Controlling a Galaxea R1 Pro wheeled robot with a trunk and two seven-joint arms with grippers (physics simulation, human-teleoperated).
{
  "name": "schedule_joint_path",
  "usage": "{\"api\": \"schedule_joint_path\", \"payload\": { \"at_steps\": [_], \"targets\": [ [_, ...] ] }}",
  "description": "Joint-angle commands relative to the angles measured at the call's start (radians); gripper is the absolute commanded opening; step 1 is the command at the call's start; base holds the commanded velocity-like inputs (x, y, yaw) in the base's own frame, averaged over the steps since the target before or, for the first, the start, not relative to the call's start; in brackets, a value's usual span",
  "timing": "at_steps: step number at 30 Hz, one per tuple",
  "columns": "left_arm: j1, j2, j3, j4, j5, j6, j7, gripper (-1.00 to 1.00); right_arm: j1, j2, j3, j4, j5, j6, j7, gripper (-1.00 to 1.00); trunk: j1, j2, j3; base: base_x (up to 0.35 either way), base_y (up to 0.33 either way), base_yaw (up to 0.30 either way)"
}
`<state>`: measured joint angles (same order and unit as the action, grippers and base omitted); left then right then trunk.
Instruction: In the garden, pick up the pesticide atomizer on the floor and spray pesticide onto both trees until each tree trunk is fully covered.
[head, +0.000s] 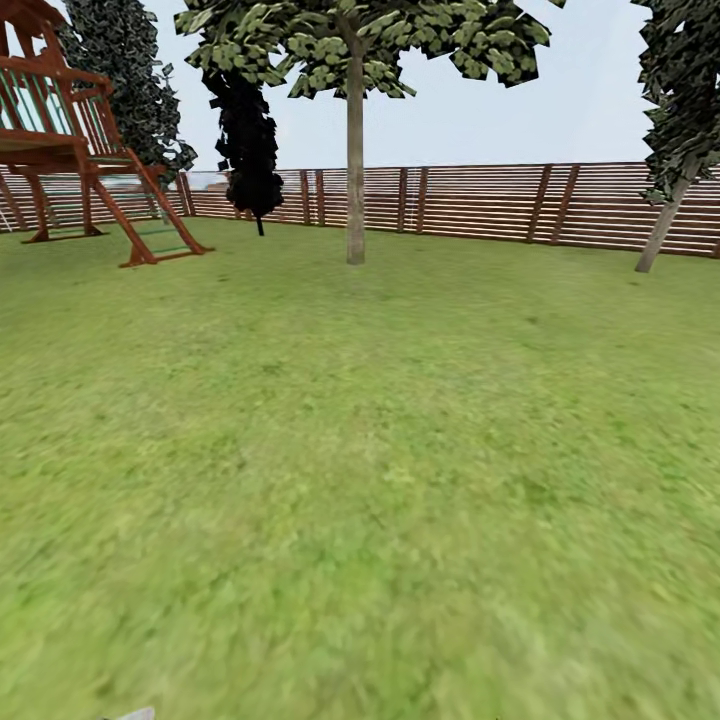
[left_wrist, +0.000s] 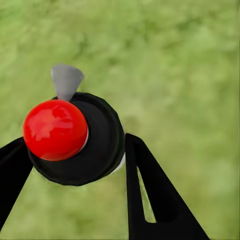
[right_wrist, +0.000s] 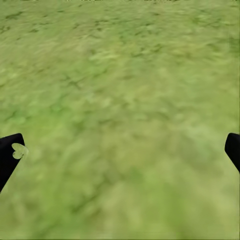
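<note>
Green lawn (head: 360, 480) everywhere ahead of me, blurry and mottled, running out to the brown slat fence (head: 480, 205). One tree (head: 355, 130) stands dead centre, its straight grey-tan trunk (head: 355, 190) rising from the grass just in front of the fence; I can't make out any white specks on it from here. Off to the left, a wooden play frame (head: 70, 150); a dark columnar tree (head: 245, 140) beside it.

My left gripper (left_wrist: 80, 165) points down at the grass, black fingers (left_wrist: 150, 195) pressed against either side of the atomizer (left_wrist: 75, 137) — black round body, shiny red ball on top, grey nozzle poking out past it. It's held clear of the lawn.

My right gripper (right_wrist: 122, 152) hangs over bare grass, fingertips (right_wrist: 10, 155) spread wide at the edges, nothing between them.
</note>
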<state>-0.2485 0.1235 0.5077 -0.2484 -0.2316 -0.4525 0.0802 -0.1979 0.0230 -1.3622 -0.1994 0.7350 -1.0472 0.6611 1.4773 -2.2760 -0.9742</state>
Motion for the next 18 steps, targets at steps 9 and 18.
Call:
{"api": "schedule_joint_path", "payload": {
  "at_steps": [9,18],
  "targets": [
    [0.000,-0.001,0.000,0.000,0.000,0.000,0.003,-1.00,0.000,0.000,0.000,0.000,0.000,0.000,0.000,1.00,0.000,0.000,0.000,0.338,0.000,0.000],
    [0.000,-0.004,-0.002,0.000,0.000,0.000,0.001,-1.00,0.000,0.000,0.000,0.000,0.001,0.000,0.000,1.00,0.000,0.000,0.000,0.338,0.000,0.000]
  ]
}}
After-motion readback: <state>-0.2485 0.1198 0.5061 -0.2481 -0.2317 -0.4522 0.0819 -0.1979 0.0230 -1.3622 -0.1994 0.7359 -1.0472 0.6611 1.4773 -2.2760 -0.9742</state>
